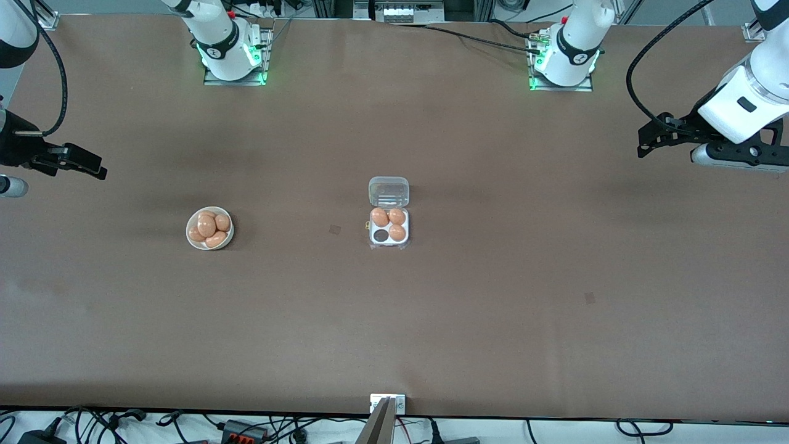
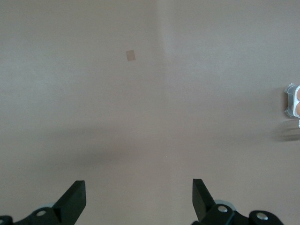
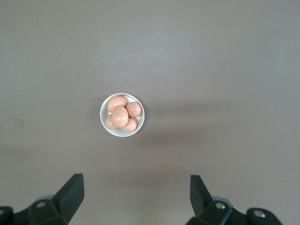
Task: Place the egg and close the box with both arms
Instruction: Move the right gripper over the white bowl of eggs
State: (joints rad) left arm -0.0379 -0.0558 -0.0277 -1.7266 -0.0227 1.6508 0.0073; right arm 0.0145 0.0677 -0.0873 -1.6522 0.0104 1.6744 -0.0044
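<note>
The right arm's black two-finger tool [image 1: 83, 165] hung in the air over the brown desk [image 1: 493, 308] at the right arm's end. Its fingers were wide apart and held nothing.

The landmark was the small square egg box with a white tray and a clear plastic lid [image 1: 389, 216], near the middle of the desk. Its lid lay flat and open on the side farther from the front camera. Three brown eggs sat in it, and one hole [image 1: 381, 235] was still empty.

The round white bowl of brown eggs [image 1: 209, 227] sat well apart from the box, toward the right arm's end, about as near to the front camera as the box. It held four or so eggs in a heap.

The left arm's black two-finger tool [image 1: 653, 139] hung over the desk at the left arm's end, well apart from the box. Its fingers were wide apart too and held nothing.

I think the first step was picking an egg. To do it well, the right tool should come straight down on the top egg [image 3: 120, 116], pinch it softly, and not bump the others. The left arm could wait.

I could read no words or labels on the bowl or box.
</note>
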